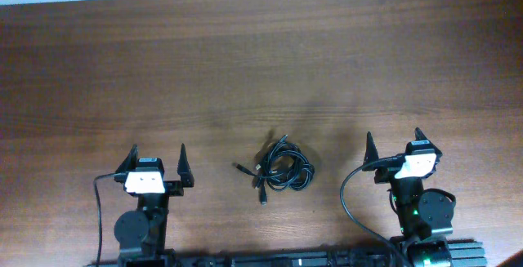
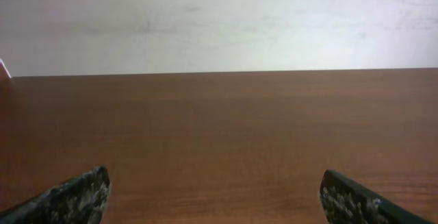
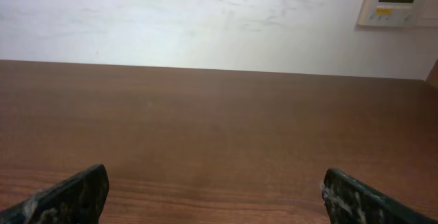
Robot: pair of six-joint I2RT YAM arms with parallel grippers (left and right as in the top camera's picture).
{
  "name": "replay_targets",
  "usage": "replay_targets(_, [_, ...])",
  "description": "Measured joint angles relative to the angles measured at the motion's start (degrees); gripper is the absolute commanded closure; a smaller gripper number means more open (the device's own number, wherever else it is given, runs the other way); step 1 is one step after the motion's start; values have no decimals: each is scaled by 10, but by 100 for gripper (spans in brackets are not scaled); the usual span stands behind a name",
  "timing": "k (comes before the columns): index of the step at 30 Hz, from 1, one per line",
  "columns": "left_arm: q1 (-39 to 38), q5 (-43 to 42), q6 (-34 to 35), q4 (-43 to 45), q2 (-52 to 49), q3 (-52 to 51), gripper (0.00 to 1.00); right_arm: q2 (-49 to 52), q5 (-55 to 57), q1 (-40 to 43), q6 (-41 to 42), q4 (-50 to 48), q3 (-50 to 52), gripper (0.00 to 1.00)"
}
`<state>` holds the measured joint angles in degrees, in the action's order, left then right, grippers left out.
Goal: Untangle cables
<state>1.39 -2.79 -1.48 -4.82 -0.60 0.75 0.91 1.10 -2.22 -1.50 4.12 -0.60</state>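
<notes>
Tangle of thin black cables (image 1: 283, 169) with small plug ends sits on the brown wooden table (image 1: 245, 55), near the front edge, squarely between the two arms. The left gripper (image 1: 158, 156) has its jaws spread wide and nothing in them. Same for the right gripper (image 1: 393, 142): wide apart, empty. Both point away from the base, so the bundle lies off to the inner side of each, not ahead, and neither wrist view shows it at all. Distance looks about even; too close to call a nearer arm. The knot is a roundish coil with no clear long axis, and loose plug ends poke out on its left and front side, which favours the left arm for a first pick.
</notes>
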Motion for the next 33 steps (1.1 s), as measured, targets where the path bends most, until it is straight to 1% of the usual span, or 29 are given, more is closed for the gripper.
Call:
replay_targets(2, [0, 1, 0, -20, 0, 8, 1, 0, 0, 0, 0, 0, 0, 2])
replay_targets(6, [0, 1, 25, -109, 0, 47, 1, 0, 0, 0, 0, 0, 0, 2])
replay_targets(8, [0, 0, 33, -139, -1, 67, 1, 0, 0, 0, 0, 0, 0, 2])
replay_targets(11, [0, 0, 41, -175, -11, 113, 1, 0, 0, 0, 0, 0, 0, 2])
replay_targets(13, [0, -1, 43, -197, -41, 153, 1, 0, 0, 0, 0, 0, 0, 2])
replay_targets(16, [0, 0, 43, -258, -124, 236, 1, 0, 0, 0, 0, 1, 0, 2])
replay_targets(20, [0, -5, 43, -264, -265, 320, 1, 0, 2, 0, 0, 0, 0, 2])
replay_targets(23, [0, -40, 36, -280, -353, 355, 1, 0, 2, 0, 0, 0, 0, 2])
replay_targets(25, [0, -95, 12, -294, -429, 395, 1, 0, 2, 0, 0, 0, 0, 2])
replay_targets(27, [0, -137, -15, -347, -500, 448, 1, 0, 2, 0, 0, 0, 0, 2])
replay_targets(30, [-13, -164, -50, -406, -587, 513, 1, 0, 2, 0, 0, 0, 0, 2])
replay_targets(33, [-63, -174, -67, -416, -643, 544, 1, 0, 2, 0, 0, 0, 0, 2])
